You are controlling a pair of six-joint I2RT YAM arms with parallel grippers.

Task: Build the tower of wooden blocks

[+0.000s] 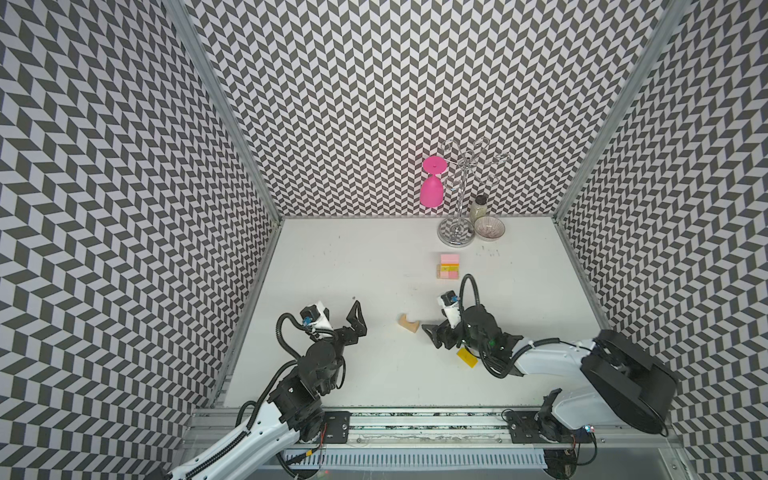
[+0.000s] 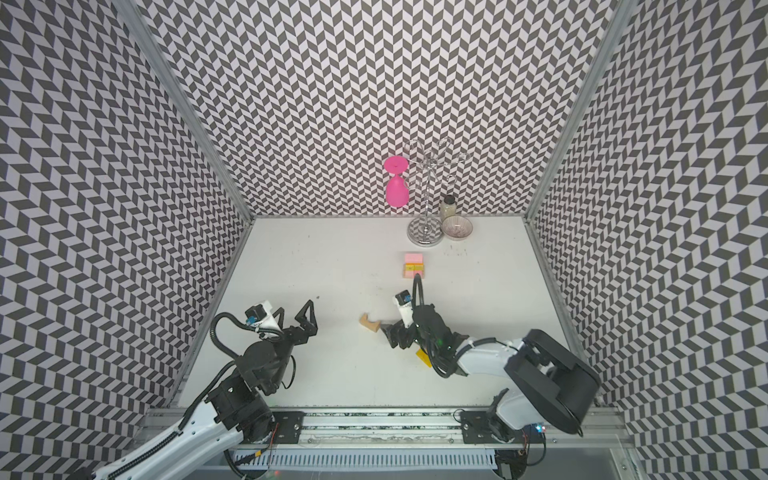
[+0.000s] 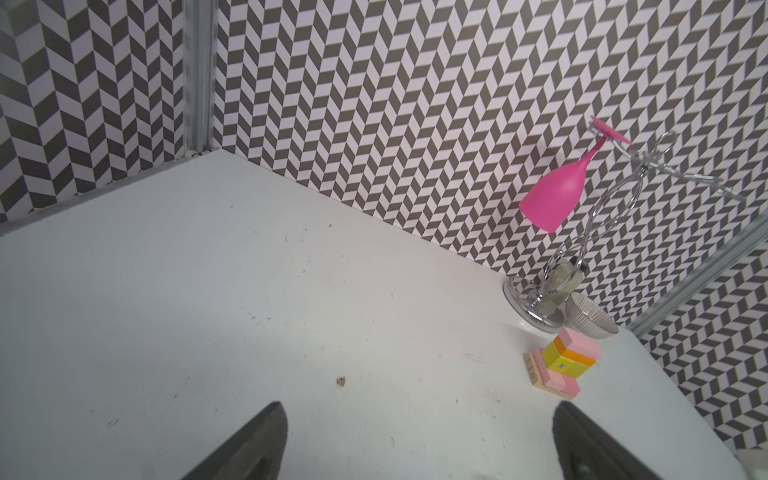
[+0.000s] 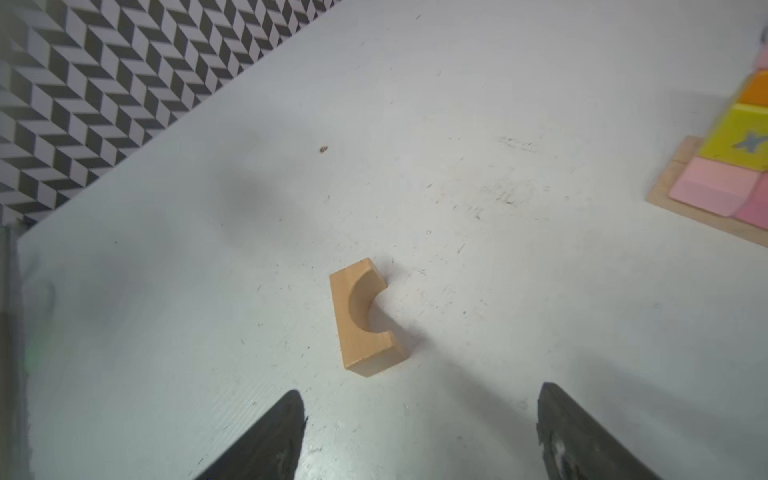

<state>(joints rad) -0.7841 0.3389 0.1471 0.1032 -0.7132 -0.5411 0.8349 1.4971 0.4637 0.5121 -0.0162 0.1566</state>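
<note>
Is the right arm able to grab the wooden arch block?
Probably yes: the right gripper is open, the arch block lies just ahead of it, and nothing sits between them.

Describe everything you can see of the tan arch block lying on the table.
The arch block looks like tan wood, a short bar with a half-round notch cut into one long side. It lies flat on the white table, apart from the tower, touching nothing else. The right gripper stands open just short of it.

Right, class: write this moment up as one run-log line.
left gripper: open, empty | right gripper: open, empty, facing tan arch block | tower: partly built | yellow block: loose, off tower
</note>
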